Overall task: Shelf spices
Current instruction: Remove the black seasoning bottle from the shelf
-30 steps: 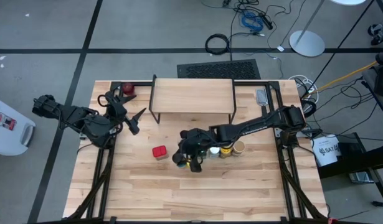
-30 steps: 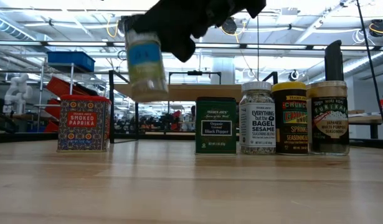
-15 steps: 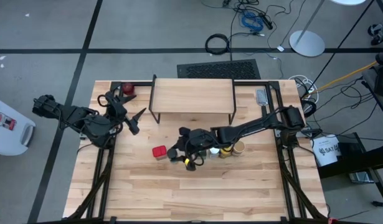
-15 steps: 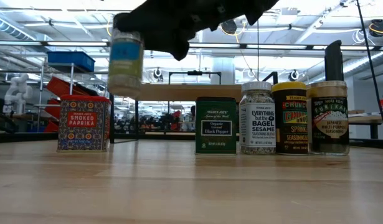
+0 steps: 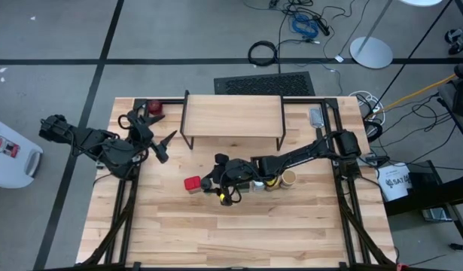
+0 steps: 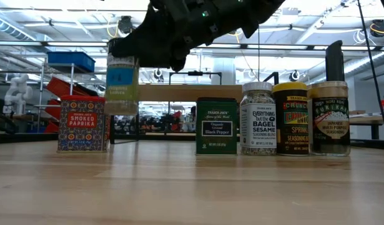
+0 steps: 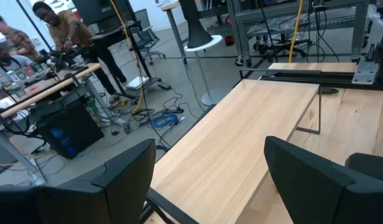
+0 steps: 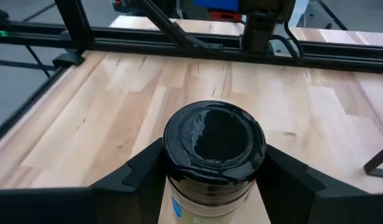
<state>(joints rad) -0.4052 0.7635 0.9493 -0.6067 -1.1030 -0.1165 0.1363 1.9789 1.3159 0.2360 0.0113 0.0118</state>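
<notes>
My right gripper [image 5: 216, 183] reaches in from the table's right and is shut on a spice jar [image 6: 122, 78] with a blue label and a black cap [image 8: 214, 138]. The jar hangs in the air just right of the red square paprika tin [image 6: 83, 124]. Standing in a row on the table are a dark green pepper tin [image 6: 216, 125], a white-capped jar [image 6: 258, 119], a yellow-topped jar [image 6: 290, 119] and a tan-topped jar [image 6: 330, 117]. The shelf [image 5: 233, 117] stands by the far edge on thin black legs. My left gripper [image 5: 162, 144] waits open at the table's left. My right gripper pinches the jar just under its black cap [image 8: 210, 180], one finger [image 8: 141, 169] on each side. The fingers come slanting down from the table's right. The jar is lifted clear of the table and hangs nearly upright below the fingers.
A small dark-red round object [image 5: 154, 109] lies at the far left corner, beside the shelf's left leg. The shelf's plank top is bare. Bare tabletop [image 5: 239, 233] stretches along the near side. People sit at desks beyond the table in the left wrist view.
My right gripper has carried the jar toward the table's left and slightly toward the far edge, closer to the red tin. The jar, tilted a second ago, now hangs nearly upright. The gripper has stayed shut on it.
</notes>
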